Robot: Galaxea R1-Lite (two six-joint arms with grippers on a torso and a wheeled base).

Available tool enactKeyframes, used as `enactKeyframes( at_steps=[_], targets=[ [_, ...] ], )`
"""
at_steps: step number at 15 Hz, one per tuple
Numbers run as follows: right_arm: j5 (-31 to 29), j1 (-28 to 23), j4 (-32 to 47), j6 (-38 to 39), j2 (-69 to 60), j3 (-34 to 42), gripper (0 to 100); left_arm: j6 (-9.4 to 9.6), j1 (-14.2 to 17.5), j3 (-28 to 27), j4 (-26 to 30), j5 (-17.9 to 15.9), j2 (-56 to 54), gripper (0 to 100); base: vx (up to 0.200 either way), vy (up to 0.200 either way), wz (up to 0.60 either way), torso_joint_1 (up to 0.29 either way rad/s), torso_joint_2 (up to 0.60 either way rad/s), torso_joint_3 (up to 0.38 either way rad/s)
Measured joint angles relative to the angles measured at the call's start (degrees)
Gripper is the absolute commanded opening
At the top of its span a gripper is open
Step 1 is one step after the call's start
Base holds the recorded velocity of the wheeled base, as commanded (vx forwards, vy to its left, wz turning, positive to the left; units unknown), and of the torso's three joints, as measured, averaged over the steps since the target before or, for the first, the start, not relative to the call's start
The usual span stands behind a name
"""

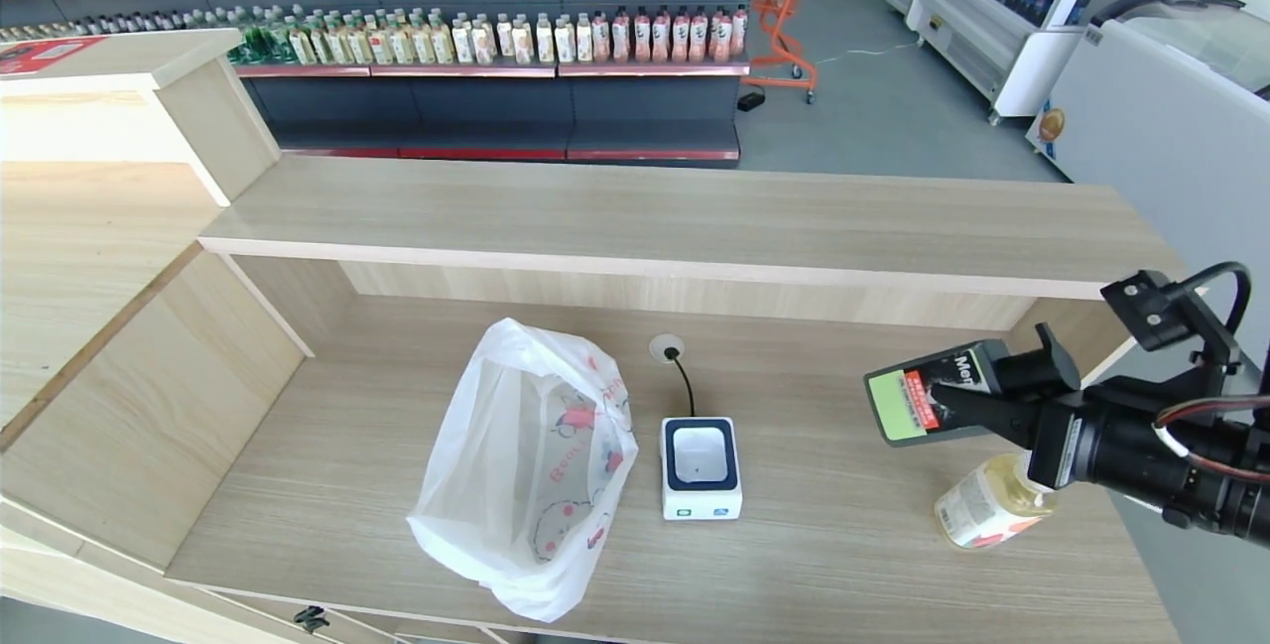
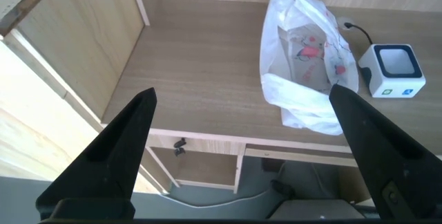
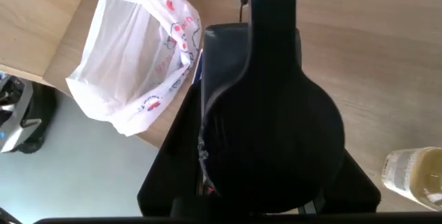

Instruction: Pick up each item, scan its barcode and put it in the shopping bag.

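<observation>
Scanning judged to be the step in hand: right hand (image 1: 982, 381) clenched on a dark box (image 1: 908, 406) with a green end label, held above the bench (image 1: 843, 545) and apart from everything on it. Saw the scanner (image 1: 700, 465) off to that hand's left and lower, window turned upward, with the shopping bag (image 1: 526, 465) just beyond the scanner on the same side, mouth open. Noted a bottle (image 1: 987, 505) of yellowish liquid down on the bench right beneath the hand's wrist, partly hidden by the arm, not yet picked. Left hand (image 2: 243, 94) released, fingers spread wide, hanging out past the bench's near edge with the bag ahead of it. Reckoned the next move to call for carrying the box leftward and down over the scanner window, barcode side turned to the glass; barcode itself not made out. Found open bench between hand and scanner, nothing standing in the path. Marked the raised back ledge (image 1: 695, 217) beyond the hand, the cable (image 1: 683, 381) behind the scanner, and the bench's right edge near the bottle as limits to mind.
</observation>
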Motion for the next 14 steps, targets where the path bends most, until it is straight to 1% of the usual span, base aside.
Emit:
enactKeyframes(
  at_steps=[3,5,7,10,14],
  targets=[
    [0.1,0.0,2.2,3.6,1.0,-1.7,0,0.00,0.0,0.0,0.0,0.0,0.0,100,0.000,0.200,0.00,-0.004,0.00,0.001],
    [0.1,0.2,3.9,4.7,3.1,-4.3,0,0.09,0.0,0.0,0.0,0.0,0.0,100,0.000,0.200,0.00,0.005,0.00,0.000],
    [0.1,0.6,4.6,6.5,5.8,-7.2,0,0.00,0.0,0.0,0.0,0.0,0.0,100,0.000,0.000,0.00,0.000,0.00,0.000],
    [0.0,2.6,4.9,6.9,10.3,-10.1,0,-0.06,0.0,0.0,0.0,0.0,0.0,100,0.000,0.000,0.00,0.000,0.00,0.000],
    [-0.2,7.5,10.1,6.9,18.0,-14.9,0,-0.09,0.0,0.0,0.0,0.0,0.0,100,0.000,0.000,0.00,0.000,0.00,0.000]
  ],
)
